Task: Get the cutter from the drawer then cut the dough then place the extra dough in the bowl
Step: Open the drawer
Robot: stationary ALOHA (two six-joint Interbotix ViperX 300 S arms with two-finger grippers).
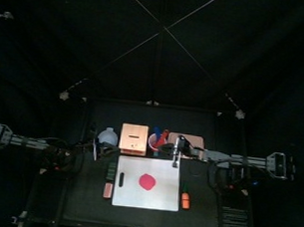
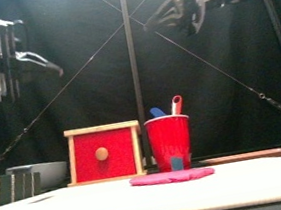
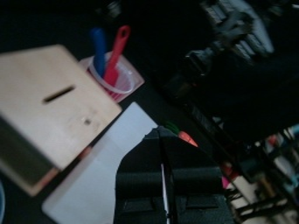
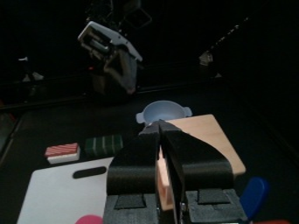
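Basically step zero. Yet to open drawer (image 2: 104, 154), cut dough (image 2: 172, 177). Holding nothing in closed left gripper (image 3: 162, 136), closed right gripper (image 4: 162, 133)

I am seeing a flat red dough disc (image 1: 148, 182), a white rectangular cutting board (image 1: 126, 194), a pale wooden box (image 2: 105, 153) showing a red drawer front, and a red plastic cup (image 2: 170, 139) carrying a blue toy knife (image 2: 157, 112) and a red toy knife (image 2: 176, 104).
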